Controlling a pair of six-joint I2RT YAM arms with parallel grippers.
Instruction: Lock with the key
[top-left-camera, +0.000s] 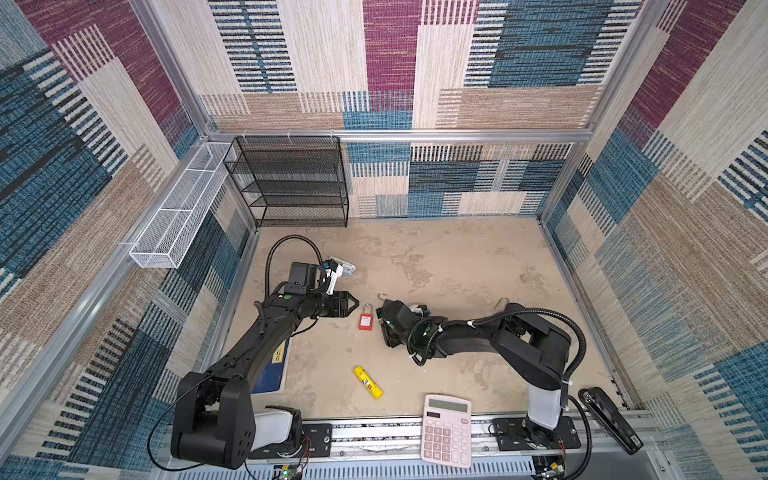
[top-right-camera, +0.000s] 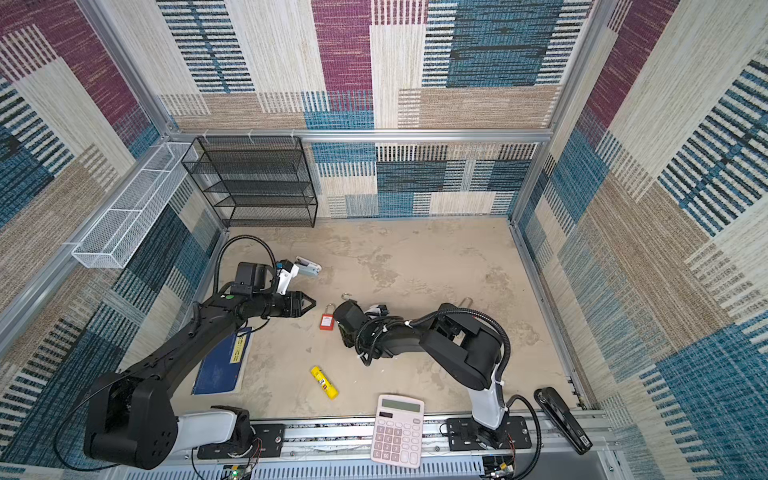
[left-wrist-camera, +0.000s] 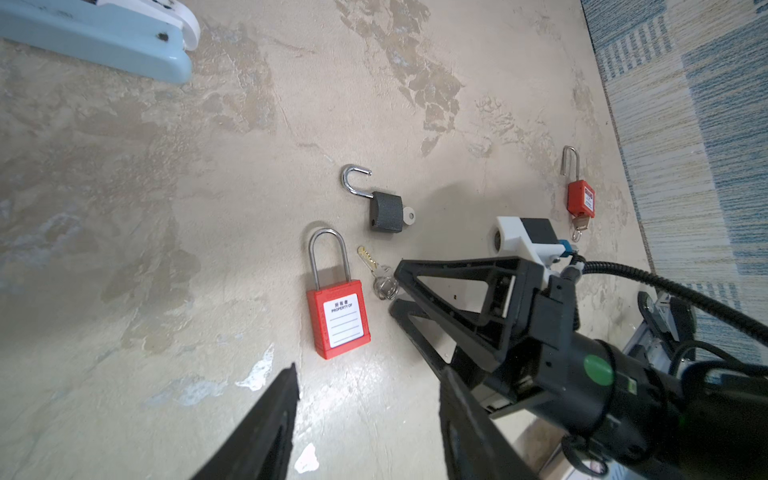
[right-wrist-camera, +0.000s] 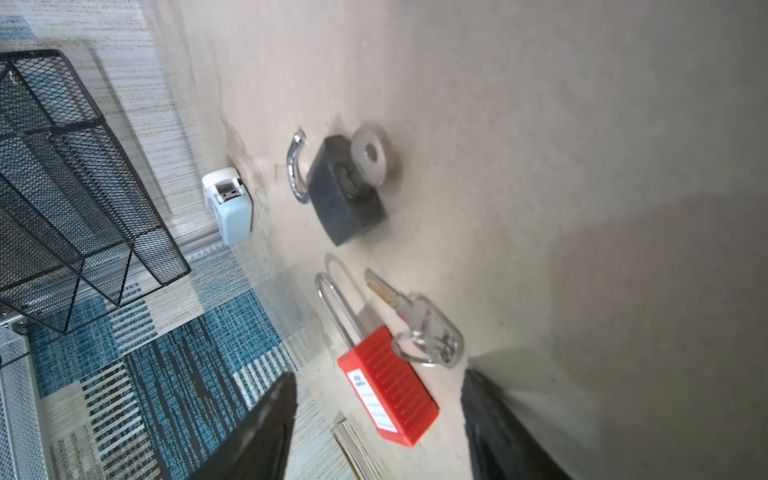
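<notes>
1. Red padlock (top-left-camera: 365, 321) lies flat near the middle of the worktop (top-left-camera: 457, 257), between the two arms in both top views (top-right-camera: 327, 321). Its label side is up, and both legs of the shackle go into the body.
2. The key (left-wrist-camera: 369, 259) is not in this padlock. It lies on the worktop just beside the shackle, on the side of the right arm. Its key ring (left-wrist-camera: 384, 284) is at the end nearer to the right hand.
3. The right hand (left-wrist-camera: 397, 289) is low over the worktop, with its fingers spread apart and nothing held between them. In the left wrist view its tips are just beside the key ring; I cannot tell if they touch it.
4. In the right wrist view the padlock body (right-wrist-camera: 388, 399) and the ring (right-wrist-camera: 432, 345) lie in front of the gap between the fingers.
5. The left hand (top-left-camera: 354, 304) is near the padlock on the opposite side. Its fingers are also spread, with nothing between them.
6. A grey padlock (left-wrist-camera: 386, 212), with its shackle open and a key in its body, lies just beyond the red one. A second red padlock (left-wrist-camera: 580, 199), also open and with a key in it, is well apart on the right arm's side.
7. A blue stapler (top-left-camera: 343, 268) lies behind the left hand. A glue stick (top-left-camera: 368, 382) and a calculator (top-left-camera: 446, 430) are near the front edge, and a black mesh shelf (top-left-camera: 291, 183) stands at the back wall.
</notes>
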